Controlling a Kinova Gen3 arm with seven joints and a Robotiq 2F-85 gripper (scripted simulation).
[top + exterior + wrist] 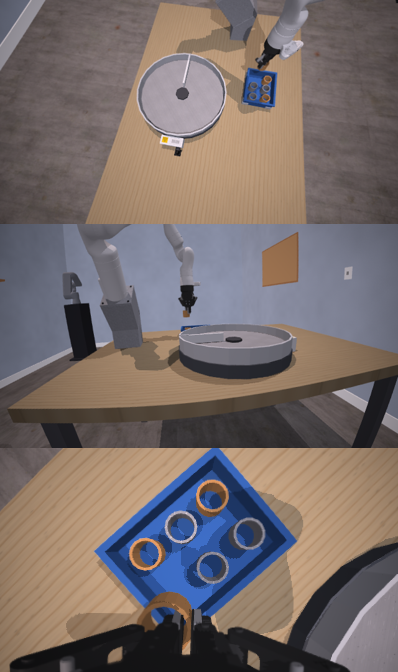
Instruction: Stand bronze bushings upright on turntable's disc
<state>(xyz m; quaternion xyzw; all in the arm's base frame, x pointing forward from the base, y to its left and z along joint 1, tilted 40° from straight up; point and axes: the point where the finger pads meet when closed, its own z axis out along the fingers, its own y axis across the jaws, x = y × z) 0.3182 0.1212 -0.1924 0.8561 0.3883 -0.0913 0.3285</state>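
My gripper (260,64) (188,310) (187,621) is shut on the wall of a bronze bushing (265,66) (186,314) (169,600), holding it in the air above the crate's edge nearest the robot base. The bushing looks roughly upright. The blue crate (275,90) (155,501) holds two bronze bushings, one (267,83) (161,561) near the held one and one (265,101) (212,513) at the far end, and three upright steel bushings (167,527) (250,527) (212,559). The turntable's disc (161,109) (261,340) carries no bushing; its dark hub (182,93) (233,339) is at the centre.
A raised rim (225,93) (235,356) surrounds the disc. A thin upright divider (186,71) (202,338) runs from the rim toward the hub on the robot-base side. A white labelled box (171,141) is on the turntable's outer side. The grey robot base (240,29) (124,323) stands on the table.
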